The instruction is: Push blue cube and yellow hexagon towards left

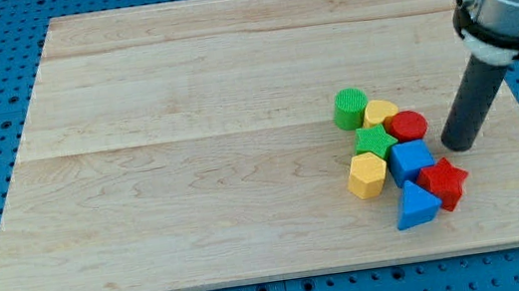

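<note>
The blue cube [410,160] sits in a tight cluster of blocks at the view's lower right of the wooden board [187,125]. The yellow hexagon [367,175] lies just to its left, touching or nearly touching it. My tip [460,145] stands on the board to the right of the blue cube, a short gap away, level with the red cylinder [408,127].
Around them lie a green cylinder [349,109], a second yellow block [379,113], a green ribbed block [374,140], a red star-shaped block [443,184] and a blue triangle [416,206]. The board's right edge is close behind my tip.
</note>
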You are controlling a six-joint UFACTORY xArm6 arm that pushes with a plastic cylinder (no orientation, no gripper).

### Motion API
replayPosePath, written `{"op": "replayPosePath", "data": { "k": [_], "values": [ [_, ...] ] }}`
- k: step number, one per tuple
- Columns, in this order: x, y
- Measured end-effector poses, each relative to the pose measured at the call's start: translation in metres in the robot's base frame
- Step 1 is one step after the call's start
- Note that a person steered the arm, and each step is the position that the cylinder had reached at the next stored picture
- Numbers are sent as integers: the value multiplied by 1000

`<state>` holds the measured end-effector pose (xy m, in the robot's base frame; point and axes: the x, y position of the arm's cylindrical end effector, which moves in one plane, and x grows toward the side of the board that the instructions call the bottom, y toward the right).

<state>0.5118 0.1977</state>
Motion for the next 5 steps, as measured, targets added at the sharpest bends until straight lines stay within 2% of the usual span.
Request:
{"op": "replayPosePath", "data": {
  "k": [1, 2, 5],
  "values": [
    [23, -42],
    [20, -108],
    [-11, -122]
  ]
}}
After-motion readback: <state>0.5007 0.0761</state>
